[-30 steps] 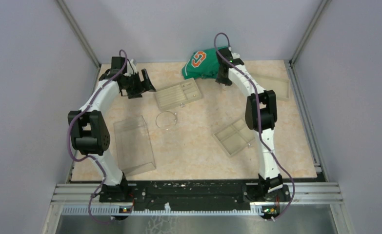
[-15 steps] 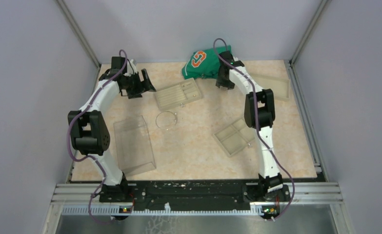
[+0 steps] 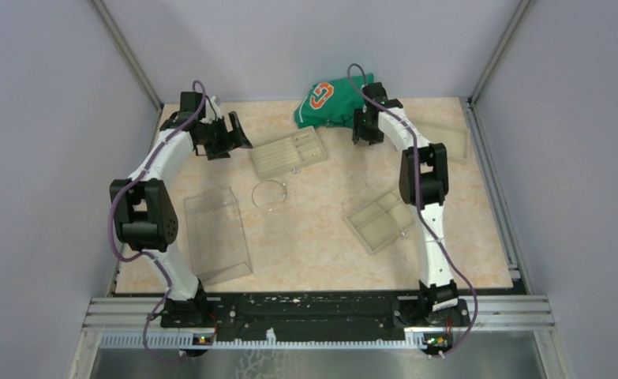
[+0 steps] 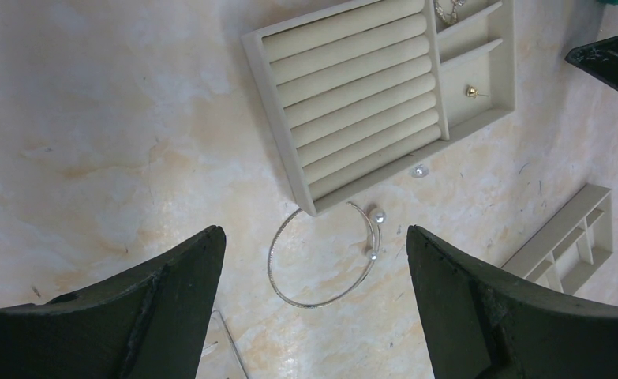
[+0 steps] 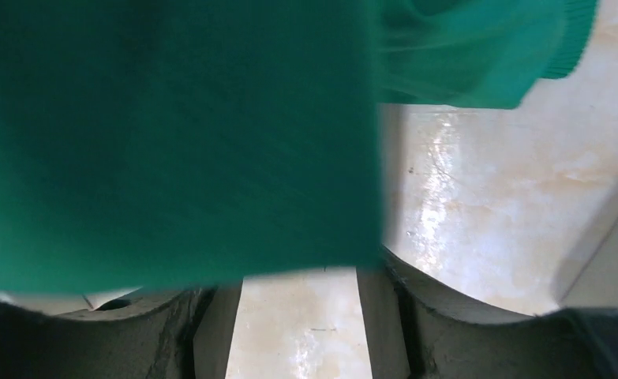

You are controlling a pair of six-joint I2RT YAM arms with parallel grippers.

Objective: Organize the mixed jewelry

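Observation:
The thin silvery wire hoop [image 3: 270,193] with two pearl ends lies on the table, touching the near corner of the ridged beige tray [image 3: 288,151]. In the left wrist view the hoop [image 4: 311,305] lies below and between my open jaws. A tiny pale bead [image 4: 421,170] lies loose beside the tray. A small earring [image 4: 473,91] sits in a tray compartment. My left gripper [image 3: 238,134] [image 4: 313,233] is open and empty, high at the back left. My right gripper [image 3: 361,131] [image 5: 301,276] is open at the edge of the green cloth [image 5: 171,134], which hides much of its wrist view.
A clear plastic box [image 3: 216,234] stands at the front left. A second beige compartmented tray [image 3: 380,221] lies at the middle right, also showing in the left wrist view [image 4: 574,237]. Another flat tray [image 3: 443,138] lies at the back right. The green cloth [image 3: 327,103] is bunched at the back wall.
The right gripper has come down toward the table beside the green cloth. The left arm and the jewelry have not moved.

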